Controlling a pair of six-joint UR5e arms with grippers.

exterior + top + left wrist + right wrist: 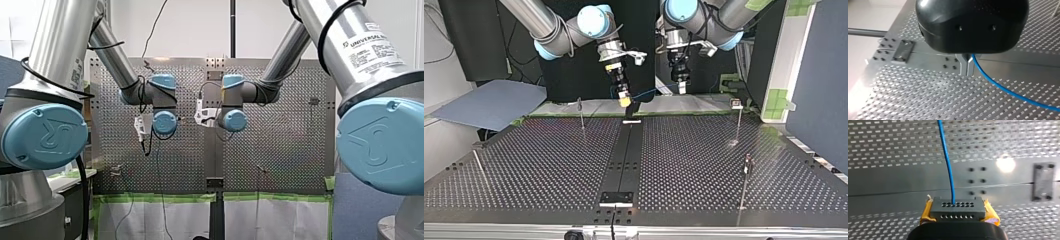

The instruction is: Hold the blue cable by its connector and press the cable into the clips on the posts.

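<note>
Found the blue cable [650,92] up in the air at the far edge of the table [704,165] in the top view, strung between the two grippers and well apart from the posts [581,114]. Saw its connector [958,210] — a dark block with rows of small holes — pinched from both sides by the yellow pads [926,213] of my right gripper [958,205], and traced the cable rising straight out of the block's face, ahead of the fingers. Followed it across to my left gripper [967,72], black-bodied, metal fingers [963,65] pressed together on the cable near their root; watched it sweep away from there in a long curve above the perforated plate. Placed my right gripper just above the far end of the black strip [626,150] down the table's middle, my left beside it toward the top view's right. Noted the thin posts standing apart on the holes — one at the top view's right topped by a small clip [736,103].
</note>
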